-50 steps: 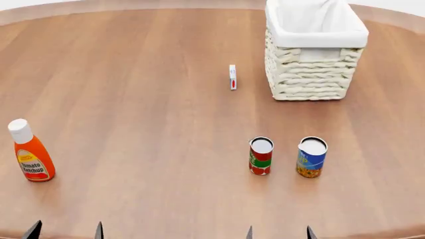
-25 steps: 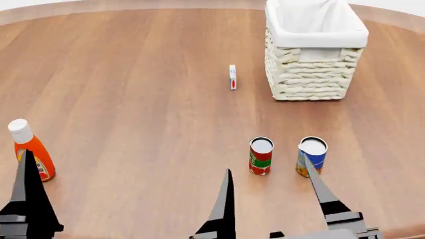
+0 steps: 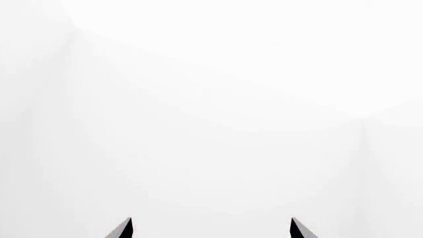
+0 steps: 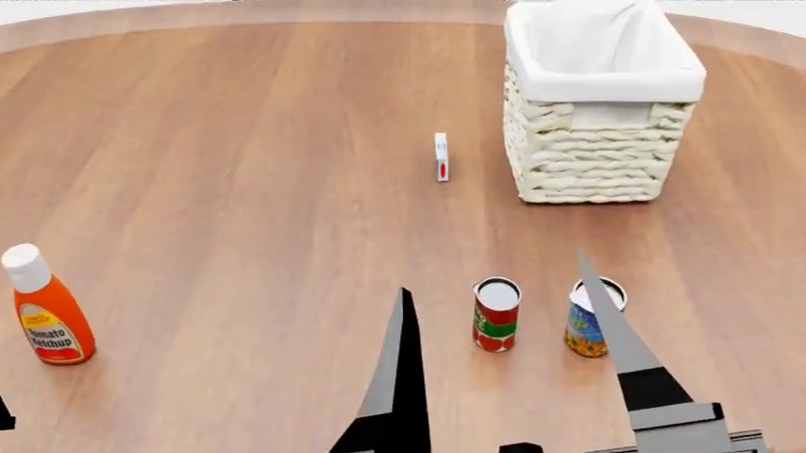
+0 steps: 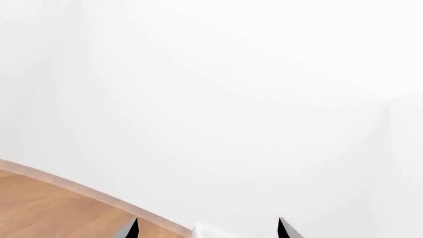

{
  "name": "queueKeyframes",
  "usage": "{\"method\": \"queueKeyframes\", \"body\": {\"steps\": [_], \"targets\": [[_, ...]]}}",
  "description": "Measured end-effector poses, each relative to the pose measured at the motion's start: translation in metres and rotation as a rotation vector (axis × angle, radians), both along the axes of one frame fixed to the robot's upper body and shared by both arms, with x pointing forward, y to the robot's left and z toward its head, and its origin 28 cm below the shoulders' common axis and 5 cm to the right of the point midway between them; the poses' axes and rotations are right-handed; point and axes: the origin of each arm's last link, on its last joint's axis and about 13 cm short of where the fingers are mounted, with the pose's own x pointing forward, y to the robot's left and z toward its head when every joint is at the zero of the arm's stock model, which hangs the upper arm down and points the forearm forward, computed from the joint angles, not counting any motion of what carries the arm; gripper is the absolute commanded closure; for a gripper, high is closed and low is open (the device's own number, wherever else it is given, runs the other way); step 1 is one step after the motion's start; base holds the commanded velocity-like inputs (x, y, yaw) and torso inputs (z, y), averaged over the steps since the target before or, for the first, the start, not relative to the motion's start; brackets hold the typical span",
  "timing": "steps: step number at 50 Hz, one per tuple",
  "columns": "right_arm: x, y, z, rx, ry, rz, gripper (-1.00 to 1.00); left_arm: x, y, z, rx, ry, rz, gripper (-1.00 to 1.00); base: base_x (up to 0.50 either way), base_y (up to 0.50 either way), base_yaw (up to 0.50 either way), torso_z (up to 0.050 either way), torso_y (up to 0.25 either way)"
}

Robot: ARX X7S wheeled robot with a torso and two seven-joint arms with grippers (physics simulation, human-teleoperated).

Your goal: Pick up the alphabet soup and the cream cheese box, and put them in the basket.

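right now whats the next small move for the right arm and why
Probably ease the right gripper forward and down toward the alphabet soup. Its fingers are spread wide and empty, the can stands upright just right of the red-and-green can, partly behind the right finger, and nothing is in the basket as far as shows.

1. A bare simulated room with blank white walls (image 5: 231,99).
2. A round wooden table (image 4: 252,189) holds groceries: a ketchup bottle (image 4: 41,307), two cans, a wicker basket (image 4: 598,104).
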Motion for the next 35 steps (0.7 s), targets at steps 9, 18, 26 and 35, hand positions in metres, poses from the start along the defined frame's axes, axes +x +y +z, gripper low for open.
{"method": "queueKeyframes", "body": {"steps": [9, 18, 26, 35], "targets": [[-0.0016, -0.0005, 0.0021, -0.001, -0.01, -0.003, -1.0, -0.0014, 0.0, 0.0018, 0.001, -0.012, 0.001, -1.0, 0.32, 0.0, 0.0, 0.0, 0.0], [-0.0026, -0.0011, 0.0028, -0.001, -0.017, -0.006, -1.0, -0.0024, -0.0001, 0.0028, 0.002, -0.018, 0.003, -1.0, 0.32, 0.0, 0.0, 0.0, 0.0], [-0.0031, -0.0015, 0.0029, -0.001, -0.02, -0.007, -1.0, -0.003, -0.0002, 0.0024, 0.004, -0.019, 0.004, -1.0, 0.32, 0.0, 0.0, 0.0, 0.0], [-0.0036, -0.0014, 0.0029, -0.005, -0.021, -0.01, -1.0, -0.0032, -0.0005, 0.0012, 0.01, -0.014, 0.002, -1.0, 0.32, 0.0, 0.0, 0.0, 0.0]]}}
